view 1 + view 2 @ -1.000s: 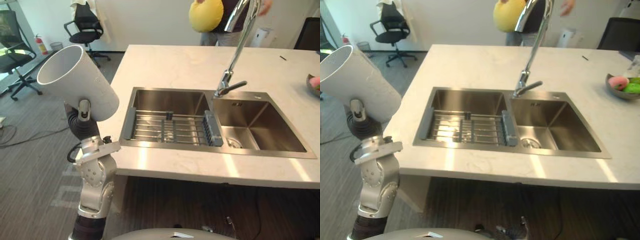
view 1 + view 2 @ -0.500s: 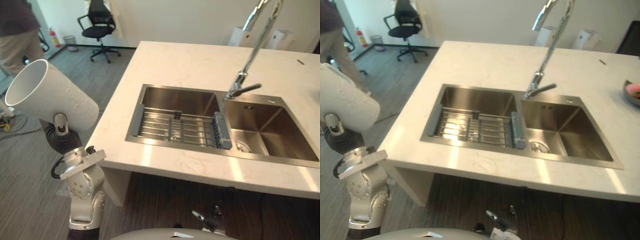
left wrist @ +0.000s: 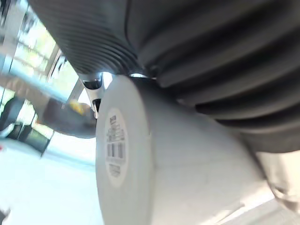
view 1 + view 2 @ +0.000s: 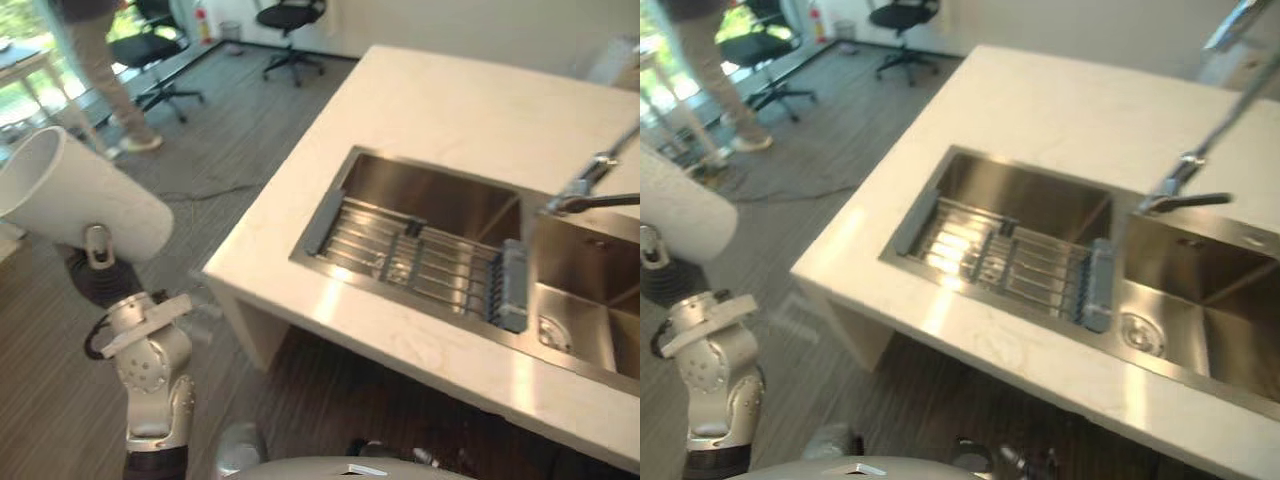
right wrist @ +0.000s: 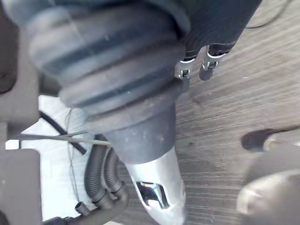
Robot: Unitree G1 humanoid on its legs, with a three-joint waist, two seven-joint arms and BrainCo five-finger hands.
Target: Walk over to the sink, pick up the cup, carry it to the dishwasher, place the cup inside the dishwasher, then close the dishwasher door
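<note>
A: While the cup [image 4: 85, 200] is off the worktop [image 4: 450, 110], where is it exactly?
B: In the left robot hand [image 4: 98, 248], raised over the floor [image 4: 220, 130], well apart from the sink [image 4: 430, 190]. It's tilted, mouth pointing away from the sink.
A: Grip?
B: Thumb curled on the cup wall, so grasping the cup. The left wrist view has the labelled base right by the ribbed cover.
A: Right robot hand [image 5: 117, 70]?
B: Above the floor in its own wrist view. It's open.
A: Anything else?
B: Sink has two steel basins. Wire rack [image 4: 420, 262] in the left one, faucet [image 4: 590, 185] at the divider. A person [image 4: 100, 60] stands on the floor, office chair [image 4: 290, 20] beyond.
</note>
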